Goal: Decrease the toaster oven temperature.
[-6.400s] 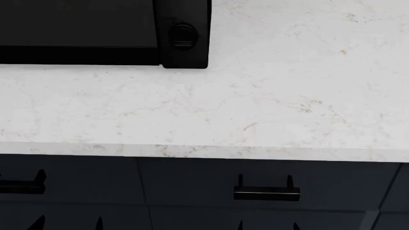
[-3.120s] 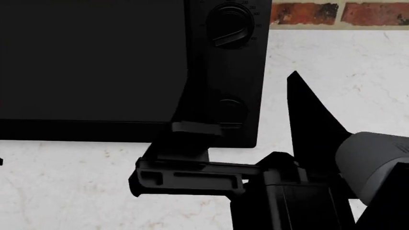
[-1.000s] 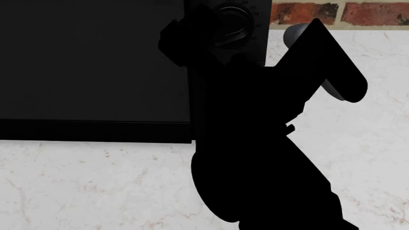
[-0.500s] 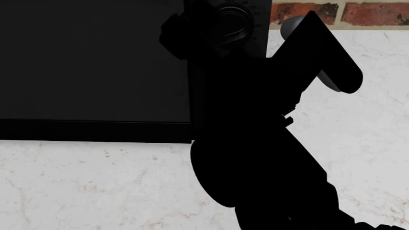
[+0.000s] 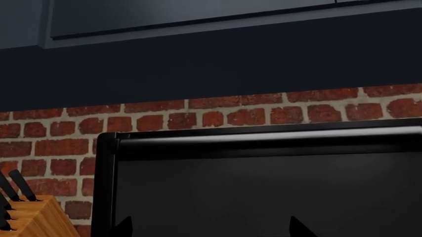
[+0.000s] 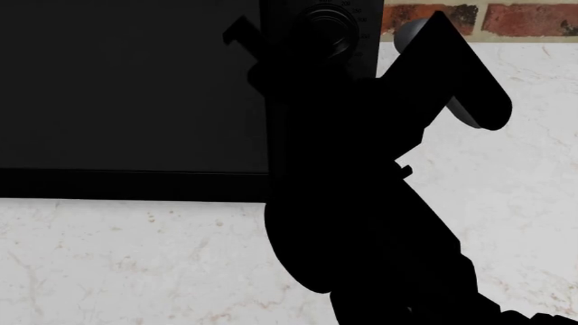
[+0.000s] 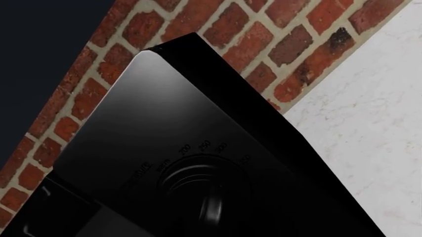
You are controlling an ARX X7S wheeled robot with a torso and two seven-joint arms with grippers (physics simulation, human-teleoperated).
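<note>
The toaster oven [image 6: 135,88] is a black box with a wide dark door, and its knob panel is at the door's right. Its top knob [image 6: 329,27] has white dial marks around it. My right gripper [image 6: 280,54] is a black shape in front of the panel, just below and left of that knob. One finger [image 6: 239,30] sticks out over the door's edge, and the other is hidden. The right wrist view shows the knob [image 7: 207,195] very close, with marks reading 200 and 250. My left gripper [image 5: 211,229] is open, facing the oven door [image 5: 264,192].
A white marble countertop [image 6: 135,264] lies in front of and to the right of the oven. A red brick wall [image 6: 524,19] is behind it. A wooden knife block [image 5: 29,217] stands left of the oven. Dark cabinets [image 5: 197,19] hang above.
My right arm rose from below to the knob panel. In the last half second the visible finger shifted slightly upward, and the knob's slanted ridge no longer shows in the head view.
</note>
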